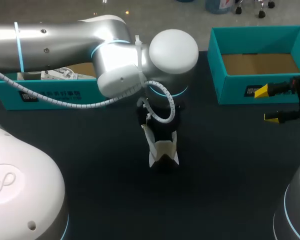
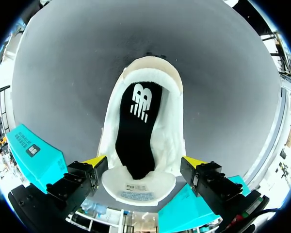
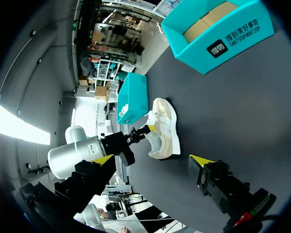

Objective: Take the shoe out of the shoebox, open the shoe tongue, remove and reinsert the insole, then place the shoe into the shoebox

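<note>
Sneaker sits mid-desk, tongue folded back, black insole showing. My left gripper straddles it, fingers apart, clamping nothing. A bad pinch catches the tongue, and the unheld sneaker may drag: my right gripper hangs spread at the right edge.

Shoe lies mid-table, directly under my left arm. Left shoebox stands behind it to the left, right shoebox behind it to the right. My right fingers hang just before the right shoebox.
</note>
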{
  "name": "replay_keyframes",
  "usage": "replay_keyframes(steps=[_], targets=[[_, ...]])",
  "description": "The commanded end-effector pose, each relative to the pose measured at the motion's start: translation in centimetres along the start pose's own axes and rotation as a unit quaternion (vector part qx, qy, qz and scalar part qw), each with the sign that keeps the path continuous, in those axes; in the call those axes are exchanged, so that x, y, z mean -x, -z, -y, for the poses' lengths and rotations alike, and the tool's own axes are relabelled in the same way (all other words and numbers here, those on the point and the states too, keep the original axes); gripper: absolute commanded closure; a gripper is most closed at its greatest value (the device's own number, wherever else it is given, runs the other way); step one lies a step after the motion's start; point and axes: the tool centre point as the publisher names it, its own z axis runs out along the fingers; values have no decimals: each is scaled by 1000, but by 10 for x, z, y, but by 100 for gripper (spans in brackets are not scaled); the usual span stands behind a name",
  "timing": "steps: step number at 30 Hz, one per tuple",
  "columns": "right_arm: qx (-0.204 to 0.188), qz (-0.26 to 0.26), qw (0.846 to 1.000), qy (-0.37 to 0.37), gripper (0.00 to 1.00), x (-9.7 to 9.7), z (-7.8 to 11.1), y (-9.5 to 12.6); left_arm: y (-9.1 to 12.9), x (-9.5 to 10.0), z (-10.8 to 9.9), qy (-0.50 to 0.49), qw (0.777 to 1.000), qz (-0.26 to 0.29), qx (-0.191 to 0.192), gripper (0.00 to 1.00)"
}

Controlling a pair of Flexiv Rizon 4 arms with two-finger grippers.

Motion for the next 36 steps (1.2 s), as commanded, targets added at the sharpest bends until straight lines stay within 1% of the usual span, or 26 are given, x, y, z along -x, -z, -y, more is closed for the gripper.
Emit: replay_keyframes(steps=[1, 5, 13, 22, 26, 27, 28, 29, 30, 31, 32, 33, 34, 36], targets=[[0, 2, 1000, -1, 0, -1, 1, 0, 4, 0, -1, -3, 1000, 3, -2, 0], [0, 2, 1000, -1, 0, -1, 1, 0, 20, -2, -10, -3, 1000, 6, 9, 0], [0, 2, 1000, -1, 0, -1, 1, 0, 55, -6, -36, -10, 1000, 15, 25, 0], [0, 2, 1000, -1, 0, -1, 1, 0, 74, -3, -57, -25, 999, 13, 22, 0], [0, 2, 1000, -1, 0, -1, 1, 0, 76, -2, -66, -35, 999, 6, 18, 1], [0, 2, 1000, -1, 0, -1, 1, 0, 76, -2, -69, -35, 999, 6, 18, 5], [0, 2, 1000, -1, 0, -1, 1, 0, 76, -2, -72, -35, 999, 7, 16, 16], [0, 2, 1000, -1, 0, -1, 1, 0, 77, -1, -74, -36, 999, 14, 10, 51], [0, 2, 1000, -1, 0, -1, 1, 0, 77, -1, -76, -36, 999, 17, 8, 56], [0, 2, 1000, -1, 0, -1, 1, 0, 77, -1, -79, -34, 999, 25, 1, 65], [0, 2, 1000, -1, 0, -1, 1, 0, 78, -1, -82, -32, 999, 35, -5, 88], [0, 2, 1000, -1, 0, -1, 1, 0, 79, -2, -85, -31, 999, 40, -9, 98], [0, 2, 1000, -1, 0, -1, 1, 0, 79, -2, -87, -30, 999, 44, -11, 100], [0, 2, 1000, -1, 0, -1, 1, 0, 78, -2, -92, -32, 998, 51, -25, 100]])
